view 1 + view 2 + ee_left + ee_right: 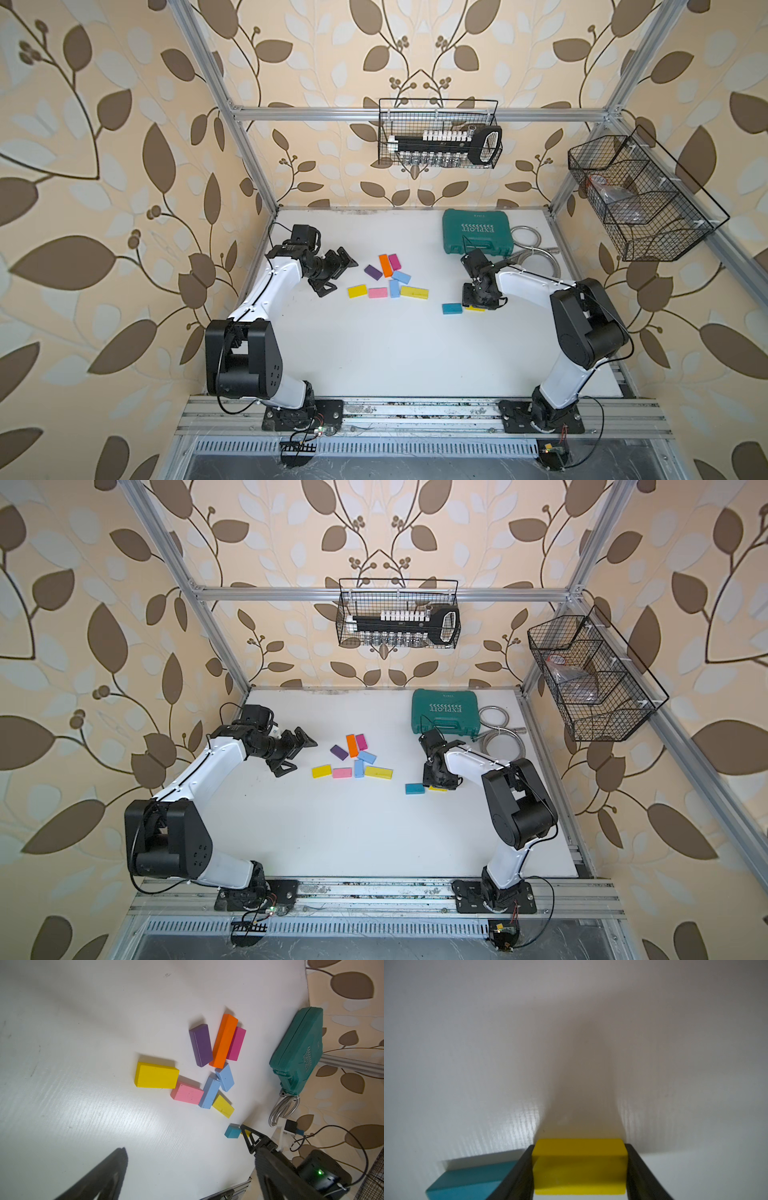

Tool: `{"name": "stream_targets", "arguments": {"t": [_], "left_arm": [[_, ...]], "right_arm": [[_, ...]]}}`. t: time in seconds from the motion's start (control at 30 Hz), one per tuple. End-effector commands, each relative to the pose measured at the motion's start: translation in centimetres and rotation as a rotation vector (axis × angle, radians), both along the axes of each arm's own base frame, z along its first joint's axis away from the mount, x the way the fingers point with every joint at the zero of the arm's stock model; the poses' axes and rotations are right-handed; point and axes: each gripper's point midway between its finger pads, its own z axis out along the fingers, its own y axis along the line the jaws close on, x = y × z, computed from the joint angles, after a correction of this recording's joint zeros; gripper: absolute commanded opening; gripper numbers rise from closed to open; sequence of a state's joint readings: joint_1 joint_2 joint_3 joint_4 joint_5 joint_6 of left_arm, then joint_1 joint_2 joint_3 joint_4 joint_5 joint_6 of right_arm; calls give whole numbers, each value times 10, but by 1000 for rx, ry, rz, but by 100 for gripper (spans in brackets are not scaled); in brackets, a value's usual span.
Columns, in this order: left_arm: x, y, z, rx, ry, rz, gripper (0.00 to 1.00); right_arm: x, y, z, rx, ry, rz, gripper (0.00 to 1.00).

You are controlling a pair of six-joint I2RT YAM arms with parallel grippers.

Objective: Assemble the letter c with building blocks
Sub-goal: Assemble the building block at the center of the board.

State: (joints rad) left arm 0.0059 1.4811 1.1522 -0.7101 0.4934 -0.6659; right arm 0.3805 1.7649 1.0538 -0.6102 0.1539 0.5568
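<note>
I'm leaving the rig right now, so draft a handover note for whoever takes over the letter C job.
Left claw: open, empty, beside the block cluster.
Right claw: shut on a small yellow block, down at the table, next to the teal block.
The other eight blocks form that loose cluster mid-table, orange bar to long yellow bar.
Done: no C shape yet. Left: arrange all blocks into the C.

Green tool case: brand word "EXPLOIT" in pale capitals on the lid, reading upside down in both top views, with a row of small chevrons alongside it. A smaller mark near the lid's far edge is too small to read. In the left wrist view the lid lettering is too blurred to read.
</note>
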Motion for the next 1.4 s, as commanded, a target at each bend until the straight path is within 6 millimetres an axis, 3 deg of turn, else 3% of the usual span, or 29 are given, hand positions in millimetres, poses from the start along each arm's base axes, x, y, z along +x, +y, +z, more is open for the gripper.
{"name": "stream_targets", "arguments": {"t": [0.0, 0.4, 0.73, 1.03, 1.37], "left_arm": [[3, -3, 20, -8, -51, 2, 99], [4, -3, 19, -9, -51, 4, 99], [4, -6, 21, -9, -59, -3, 99], [5, -11, 20, -7, -58, -14, 99], [5, -13, 16, -9, -49, -17, 99]], "right_arm": [[-12, -7, -8, -28, 30, -16, 52], [-13, -9, 3, -22, 8, -32, 74], [-2, -2, 24, 63, -39, -71, 76], [24, 21, 18, 145, -6, -33, 76], [24, 38, 7, 201, 29, -10, 75]]}}
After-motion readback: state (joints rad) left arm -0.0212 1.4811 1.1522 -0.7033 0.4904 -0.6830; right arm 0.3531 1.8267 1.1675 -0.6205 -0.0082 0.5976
